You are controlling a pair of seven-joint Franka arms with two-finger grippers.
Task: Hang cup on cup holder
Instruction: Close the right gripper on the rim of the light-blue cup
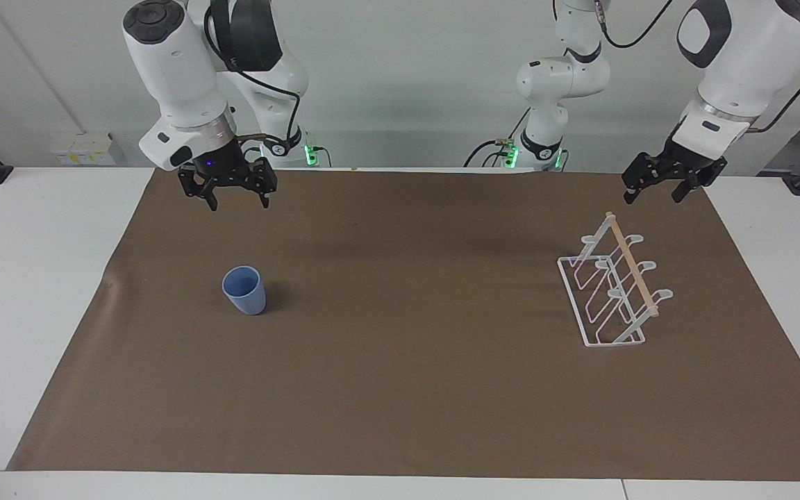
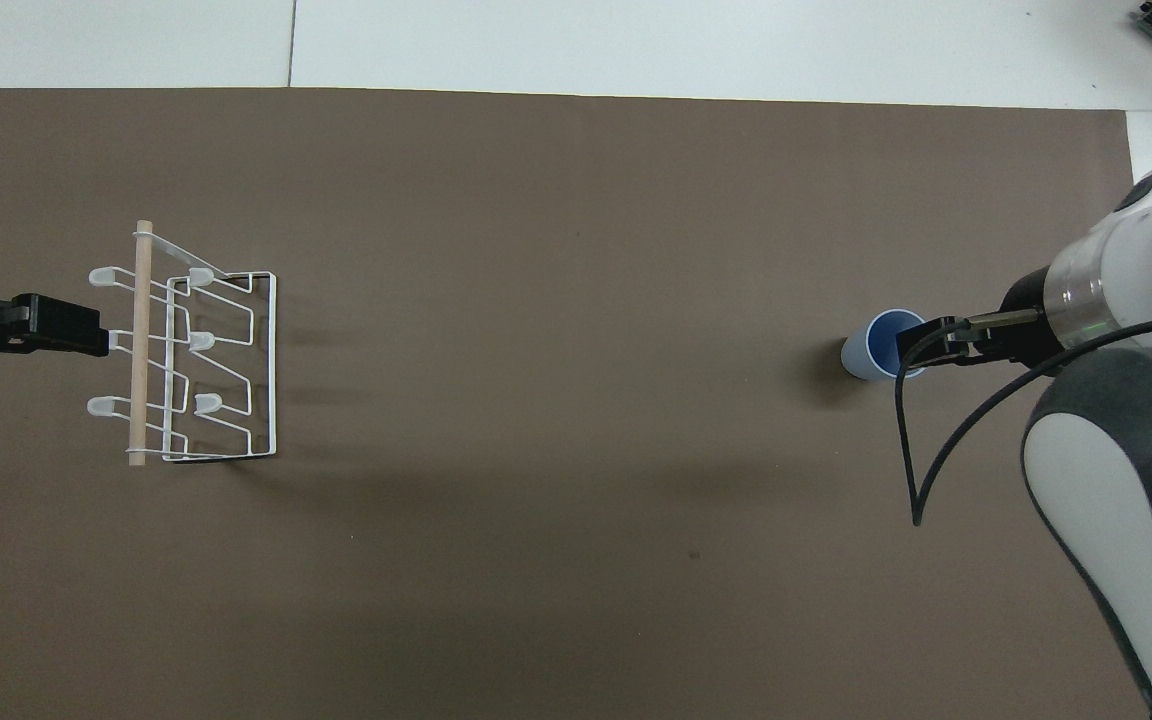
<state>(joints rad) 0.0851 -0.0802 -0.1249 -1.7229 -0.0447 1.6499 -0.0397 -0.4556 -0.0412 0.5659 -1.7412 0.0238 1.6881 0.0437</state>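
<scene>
The light blue cup (image 1: pixel 244 290) stands upright, mouth up, on the brown mat toward the right arm's end of the table. My right gripper (image 1: pixel 239 203) hangs open and empty in the air, high above the cup and clear of it. In the overhead view the right gripper (image 2: pixel 926 345) overlaps the edge of the cup (image 2: pixel 874 345). The white wire cup holder (image 1: pixel 612 292) with its wooden dowel stands toward the left arm's end. My left gripper (image 1: pixel 653 197) is open and empty, up in the air above the cup holder (image 2: pixel 201 350), not touching it.
The brown mat (image 1: pixel 400 361) covers most of the white table (image 1: pixel 25 278). A black cable (image 2: pixel 911 440) loops down from the right arm's wrist. Nothing else lies between the cup and the cup holder.
</scene>
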